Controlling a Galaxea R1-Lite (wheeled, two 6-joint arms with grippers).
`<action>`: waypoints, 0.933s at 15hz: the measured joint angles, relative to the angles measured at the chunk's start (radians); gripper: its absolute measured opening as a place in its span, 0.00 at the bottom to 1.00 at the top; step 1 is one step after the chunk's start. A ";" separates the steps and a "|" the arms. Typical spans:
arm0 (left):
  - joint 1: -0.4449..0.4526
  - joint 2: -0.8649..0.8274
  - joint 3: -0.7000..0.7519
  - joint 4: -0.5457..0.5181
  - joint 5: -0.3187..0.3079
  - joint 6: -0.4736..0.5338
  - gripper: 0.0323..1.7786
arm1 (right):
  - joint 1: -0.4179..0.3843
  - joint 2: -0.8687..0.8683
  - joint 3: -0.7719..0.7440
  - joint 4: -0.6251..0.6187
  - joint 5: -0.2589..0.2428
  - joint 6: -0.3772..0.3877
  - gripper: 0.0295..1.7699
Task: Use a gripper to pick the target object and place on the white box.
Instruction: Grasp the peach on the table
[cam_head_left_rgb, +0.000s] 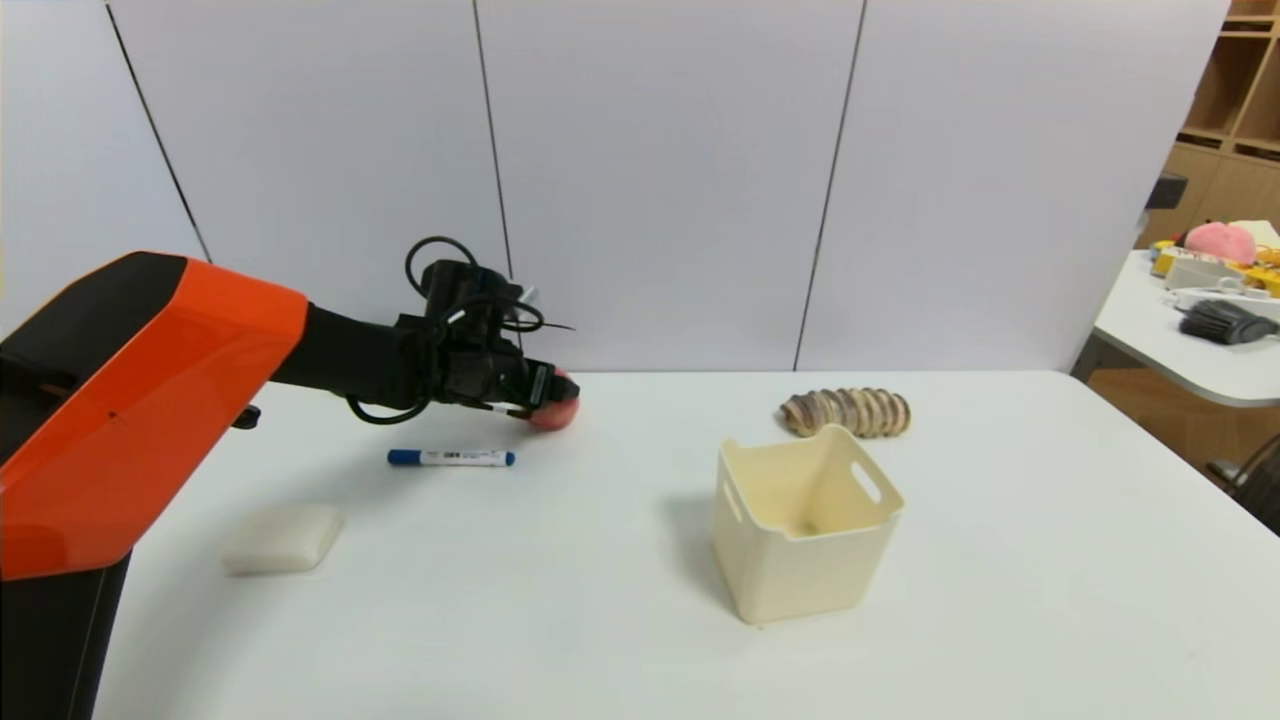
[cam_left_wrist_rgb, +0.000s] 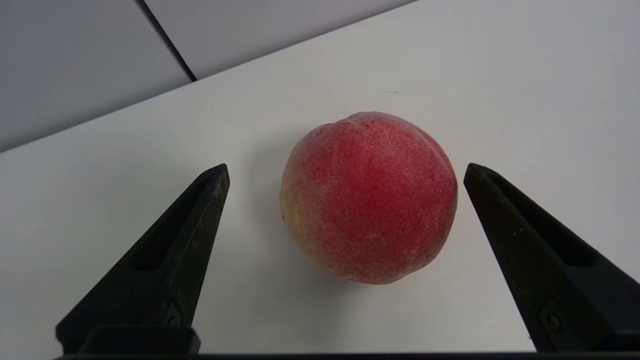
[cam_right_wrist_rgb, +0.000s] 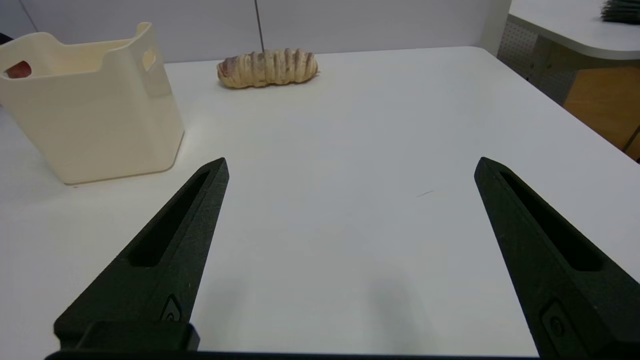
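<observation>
The red-pink peach (cam_head_left_rgb: 557, 412) with a yellowish blush lies on the white table at the far left-centre. My left gripper (cam_head_left_rgb: 540, 396) reaches it from the left. In the left wrist view the peach (cam_left_wrist_rgb: 369, 197) rests on the table between the fingertips of the open left gripper (cam_left_wrist_rgb: 346, 168), with a gap on each side and no finger touching it. The cream-white box (cam_head_left_rgb: 805, 520) stands upright right of centre, well apart from the peach. My right gripper (cam_right_wrist_rgb: 351, 161) hangs open over bare table, with the box (cam_right_wrist_rgb: 95, 115) ahead of it to one side.
A blue-capped marker (cam_head_left_rgb: 450, 458) lies in front of the left gripper. A flat cream-white pad (cam_head_left_rgb: 282, 538) sits at the front left. A ridged brown bread-like object (cam_head_left_rgb: 846, 412) lies behind the box. Another table (cam_head_left_rgb: 1190, 340) with clutter stands at the far right.
</observation>
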 joint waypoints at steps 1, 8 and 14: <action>-0.002 0.007 0.000 -0.001 0.000 0.000 0.95 | 0.000 0.000 0.000 0.000 0.000 0.000 0.96; -0.026 0.039 0.001 -0.006 0.000 0.000 0.95 | 0.000 0.000 0.000 0.000 0.000 0.000 0.96; -0.032 0.040 0.004 -0.006 0.000 0.006 0.68 | 0.000 0.000 0.000 0.000 0.000 0.000 0.96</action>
